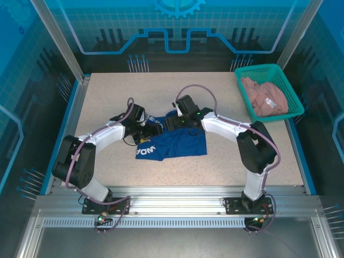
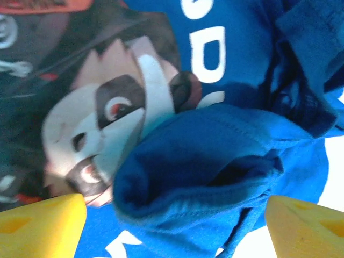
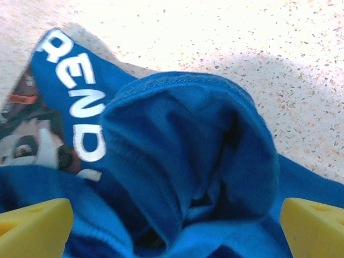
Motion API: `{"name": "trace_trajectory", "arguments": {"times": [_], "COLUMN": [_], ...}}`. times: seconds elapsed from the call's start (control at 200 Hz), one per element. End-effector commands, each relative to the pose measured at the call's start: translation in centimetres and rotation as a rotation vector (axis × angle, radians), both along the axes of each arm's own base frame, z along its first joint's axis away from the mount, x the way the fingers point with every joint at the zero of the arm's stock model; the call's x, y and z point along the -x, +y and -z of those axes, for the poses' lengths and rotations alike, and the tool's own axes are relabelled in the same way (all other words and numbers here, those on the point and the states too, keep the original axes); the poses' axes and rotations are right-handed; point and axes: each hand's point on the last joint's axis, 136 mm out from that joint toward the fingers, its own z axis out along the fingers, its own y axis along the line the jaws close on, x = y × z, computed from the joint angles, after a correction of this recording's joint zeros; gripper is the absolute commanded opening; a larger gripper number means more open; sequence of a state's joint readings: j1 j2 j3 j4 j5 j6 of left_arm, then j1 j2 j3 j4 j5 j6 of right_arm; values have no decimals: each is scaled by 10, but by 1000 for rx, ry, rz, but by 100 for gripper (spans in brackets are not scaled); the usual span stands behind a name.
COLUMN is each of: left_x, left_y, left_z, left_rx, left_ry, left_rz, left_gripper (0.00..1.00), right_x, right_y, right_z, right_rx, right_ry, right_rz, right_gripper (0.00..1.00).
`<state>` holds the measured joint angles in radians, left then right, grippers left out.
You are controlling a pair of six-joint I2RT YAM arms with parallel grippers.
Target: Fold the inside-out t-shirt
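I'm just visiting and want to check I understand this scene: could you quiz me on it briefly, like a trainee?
1. True or false: the crumpled pinkish-beige garment lies on the speckled table.
2. What shows on the royal blue cotton t-shirt? A) white letters and a cartoon face B) stripes C) flowers
3. Are the yellow-fingered left claw and right claw open or shut?
Key: 1 false, it is in the teal plastic basket; 2 A; 3 both open.

The left end effector (image 1: pixel 152 130) and right end effector (image 1: pixel 171 123) hide the inside-out t-shirt (image 1: pixel 180 145) at 12 o'clock; its letters (image 1: pixel 148 149) at 7 o'clock are too small to read. The left wrist view cuts its printed face (image 2: pixel 91 123) at 9 o'clock.
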<state>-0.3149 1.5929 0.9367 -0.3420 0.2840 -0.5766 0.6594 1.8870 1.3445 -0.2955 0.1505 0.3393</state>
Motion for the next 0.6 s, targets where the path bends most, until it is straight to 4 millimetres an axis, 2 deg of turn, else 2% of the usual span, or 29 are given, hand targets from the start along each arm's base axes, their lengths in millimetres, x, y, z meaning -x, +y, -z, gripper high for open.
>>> {"name": "trace_trajectory", "arguments": {"times": [0.0,0.1,0.32,0.475,0.595], "left_x": [-2,0,3,9,20], "left_y": [-19,-27,-60,-106,-156], "left_z": [-2,1,-12,-27,-37], "left_rx": [119,164,278,303,320], "left_ry": [-17,-12,-91,-159,-186], "left_rz": [46,58,144,257,372], "left_gripper": [87,84,71,61,58], "right_x": [-9,-18,-33,-42,-47], "right_y": [-5,-15,-34,-48,-65], "right_z": [17,26,24,18,10], "right_rx": [135,193,146,85,26], "right_ry": [-18,-18,9,40,85], "right_rz": [28,65,93,105,125], "right_gripper": [100,100,91,75,62]}}
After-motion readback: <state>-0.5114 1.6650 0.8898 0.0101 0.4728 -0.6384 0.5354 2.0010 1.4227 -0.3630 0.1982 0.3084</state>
